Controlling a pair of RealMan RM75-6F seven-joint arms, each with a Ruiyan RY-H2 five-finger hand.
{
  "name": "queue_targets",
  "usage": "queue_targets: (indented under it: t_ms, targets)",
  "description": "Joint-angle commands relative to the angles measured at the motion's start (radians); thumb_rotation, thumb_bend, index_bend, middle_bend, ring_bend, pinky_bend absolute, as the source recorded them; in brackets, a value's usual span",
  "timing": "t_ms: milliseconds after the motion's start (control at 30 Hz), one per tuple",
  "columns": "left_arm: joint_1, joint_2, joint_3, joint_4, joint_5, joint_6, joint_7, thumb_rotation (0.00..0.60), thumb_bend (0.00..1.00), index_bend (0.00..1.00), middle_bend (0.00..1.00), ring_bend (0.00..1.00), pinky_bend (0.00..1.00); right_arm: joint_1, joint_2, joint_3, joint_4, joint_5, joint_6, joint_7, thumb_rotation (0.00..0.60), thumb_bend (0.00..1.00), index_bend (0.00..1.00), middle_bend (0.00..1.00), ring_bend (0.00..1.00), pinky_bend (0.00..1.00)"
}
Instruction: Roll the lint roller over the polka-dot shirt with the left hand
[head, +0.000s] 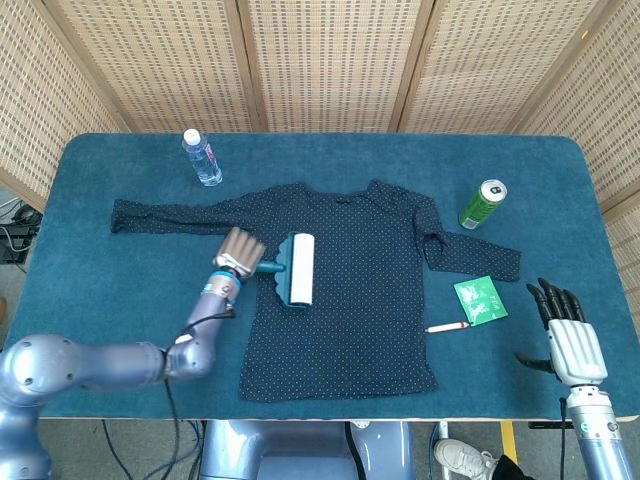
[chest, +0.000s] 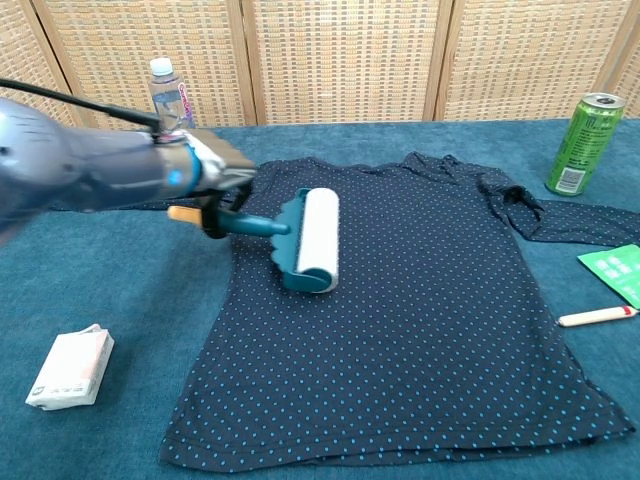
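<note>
- Gripping the teal handle of the roller (head: 297, 269), the left hand (head: 239, 250) is hanging over the left edge of the shirt (head: 355, 290), fingers wrapped around the handle.
- The roller's white drum is lying on the shirt's left chest area, well inside the fabric edge, with its long axis running roughly from the neckline side toward the hem side.
- In the chest view, the left hand (chest: 205, 178) is showing at the shirt's left border, and the roller (chest: 312, 240) is reaching to the right from it, the drum touching the dotted cloth (chest: 400, 310).
- The shirt is lying flat in the middle of the table (head: 100, 180), both sleeves spreading outward to left and right.
- The right hand (head: 570, 335) is resting near the table's front right corner, holding nothing, fingers straight and slightly apart; it is showing in the head view only.
- A bottle (head: 202, 158) is standing behind the left sleeve, apart from it.
- A can (head: 482, 204) is standing just behind the right sleeve.
- A green packet (head: 480, 300) and a pen (head: 447, 326) are lying to the right of the shirt, near each other.
- A small white box (chest: 72, 368) is lying on the table near its front left, well apart from the shirt.
</note>
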Motion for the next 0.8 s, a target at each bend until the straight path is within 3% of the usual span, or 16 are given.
queue_targets:
  t_ms: [33,167,400,600,800]
  targets:
    - [-0.068,-0.073,-0.045,0.036,-0.077,0.048,0.069,0.6,0.75,0.89,0.89,0.75,0.72,0.002,0.002,-0.002,0.003,-0.001,-0.007,0.011,0.6,0.01,0.0,0.0,0.0,0.0]
    - [-0.142,-0.156,-0.101,0.086,-0.148,0.07,0.141,0.6,0.76,0.89,0.89,0.75,0.72,0.004,0.005,-0.003,0.004,0.0,-0.013,0.027,0.6,0.01,0.0,0.0,0.0,0.0]
    - [-0.199,-0.244,-0.152,0.17,-0.234,0.092,0.228,0.6,0.76,0.89,0.89,0.75,0.72,0.004,0.01,-0.004,0.009,-0.001,-0.016,0.046,0.6,0.01,0.0,0.0,0.0,0.0]
    - [-0.174,-0.228,-0.15,0.16,-0.233,0.107,0.241,0.6,0.76,0.89,0.89,0.75,0.72,0.004,0.009,-0.007,0.008,-0.004,-0.014,0.041,0.6,0.01,0.0,0.0,0.0,0.0]
    - [-0.095,-0.14,-0.109,0.088,-0.204,0.124,0.216,0.6,0.76,0.89,0.89,0.75,0.72,0.003,0.004,-0.012,0.001,-0.011,-0.01,0.02,0.6,0.01,0.0,0.0,0.0,0.0]
